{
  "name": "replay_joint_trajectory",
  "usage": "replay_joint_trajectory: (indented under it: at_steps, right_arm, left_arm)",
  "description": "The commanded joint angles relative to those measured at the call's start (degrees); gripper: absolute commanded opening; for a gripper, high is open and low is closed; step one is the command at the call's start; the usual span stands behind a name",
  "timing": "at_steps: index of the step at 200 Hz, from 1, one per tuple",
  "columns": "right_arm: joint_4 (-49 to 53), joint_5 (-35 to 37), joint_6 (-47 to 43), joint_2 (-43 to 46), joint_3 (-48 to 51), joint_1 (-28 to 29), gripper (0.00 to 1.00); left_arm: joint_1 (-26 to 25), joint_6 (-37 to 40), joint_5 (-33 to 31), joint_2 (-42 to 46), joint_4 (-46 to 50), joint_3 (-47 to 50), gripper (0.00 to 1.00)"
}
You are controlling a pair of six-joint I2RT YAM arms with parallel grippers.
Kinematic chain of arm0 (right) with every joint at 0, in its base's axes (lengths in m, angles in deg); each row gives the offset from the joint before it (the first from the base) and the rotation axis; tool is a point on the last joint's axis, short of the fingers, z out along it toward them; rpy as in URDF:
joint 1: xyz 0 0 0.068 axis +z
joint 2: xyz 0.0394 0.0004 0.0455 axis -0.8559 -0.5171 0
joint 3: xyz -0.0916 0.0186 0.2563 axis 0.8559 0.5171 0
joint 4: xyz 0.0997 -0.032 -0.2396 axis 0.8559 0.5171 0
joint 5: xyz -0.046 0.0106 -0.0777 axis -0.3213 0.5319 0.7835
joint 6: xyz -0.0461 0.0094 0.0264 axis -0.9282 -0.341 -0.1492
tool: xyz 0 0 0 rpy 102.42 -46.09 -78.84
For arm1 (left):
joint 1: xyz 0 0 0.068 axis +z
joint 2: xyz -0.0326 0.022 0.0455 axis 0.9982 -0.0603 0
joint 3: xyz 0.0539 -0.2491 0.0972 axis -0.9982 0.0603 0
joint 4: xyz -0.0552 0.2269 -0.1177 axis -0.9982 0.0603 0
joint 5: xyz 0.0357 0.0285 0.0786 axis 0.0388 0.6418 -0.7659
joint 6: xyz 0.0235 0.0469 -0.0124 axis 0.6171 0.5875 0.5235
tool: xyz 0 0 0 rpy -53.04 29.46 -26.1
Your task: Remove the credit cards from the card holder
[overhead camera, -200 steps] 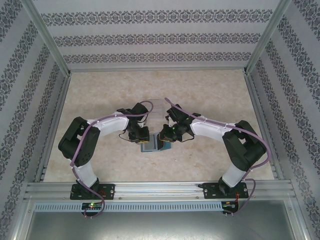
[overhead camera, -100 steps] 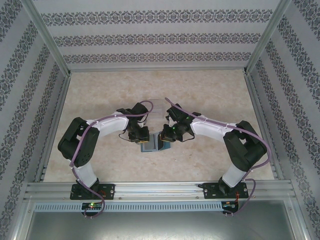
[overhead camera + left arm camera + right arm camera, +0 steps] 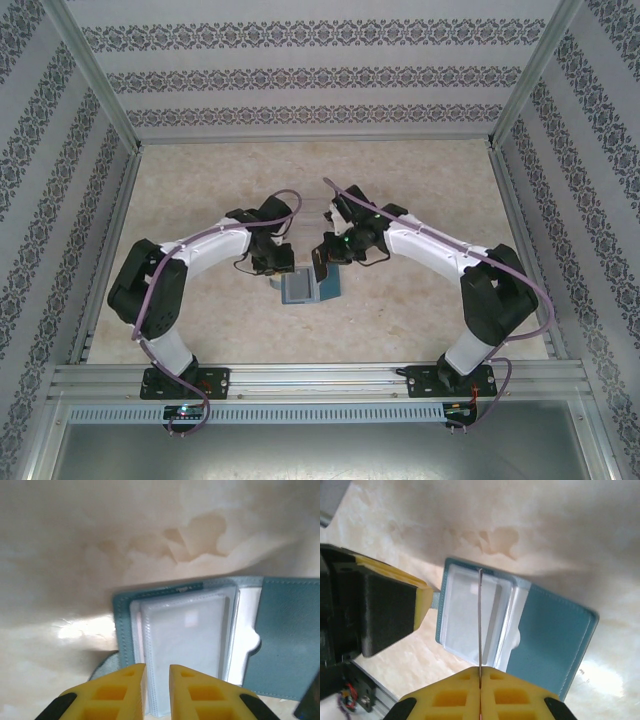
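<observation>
The teal-blue card holder point(image 3: 306, 289) lies open on the table between both arms. In the right wrist view its bare teal panel point(image 3: 555, 640) is on the right, and the clear pockets are on the left. My right gripper point(image 3: 480, 669) is shut on a thin credit card point(image 3: 480, 620), seen edge-on, standing upright over the pocket side. My left gripper point(image 3: 157, 668) hovers at the holder's point(image 3: 290, 630) pocket-side edge beside the grey strap tab point(image 3: 104, 664). Its jaws are a narrow gap apart and clamp nothing I can see. From above, the left gripper point(image 3: 278, 266) and right gripper point(image 3: 328, 260) flank the holder.
A clear plastic tray point(image 3: 314, 212) sits just beyond the two grippers. Patterned walls and metal rails close in the marble-look tabletop point(image 3: 420, 180) on three sides. The left gripper's black body point(image 3: 375, 610) is close to the card's left.
Both grippers have shifted a little toward the far side, uncovering more of the holder. The right jaws closed fully on the card.
</observation>
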Motion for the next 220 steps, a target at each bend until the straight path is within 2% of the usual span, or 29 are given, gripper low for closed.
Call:
replay_joint_trajectory:
  at_steps: [1,47,99,148,220]
  right_arm:
    - [7.1,4.2,-15.8,-2.4,-6.2,0.0,0.07]
    - [13.0,5.7,-41.5,-8.0,-15.2,-0.5,0.04]
    - [25.6,7.0,-68.1,-17.0,-30.7,-1.0,0.00]
    - [36.0,10.5,-79.2,-26.5,-46.0,-1.0,0.00]
    - [46.9,13.0,-85.3,-39.3,-66.6,-1.6,0.00]
  left_arm:
    - [3.6,0.3,1.7,3.4,-0.2,2.2,0.19]
    - [10.9,-0.7,6.0,8.1,-3.7,8.4,0.21]
    - [15.5,0.0,6.8,13.3,-3.7,13.0,0.22]
    - [16.5,-0.5,6.3,15.5,-4.3,15.2,0.22]
    - [17.1,-1.3,5.5,16.8,-4.2,15.7,0.23]
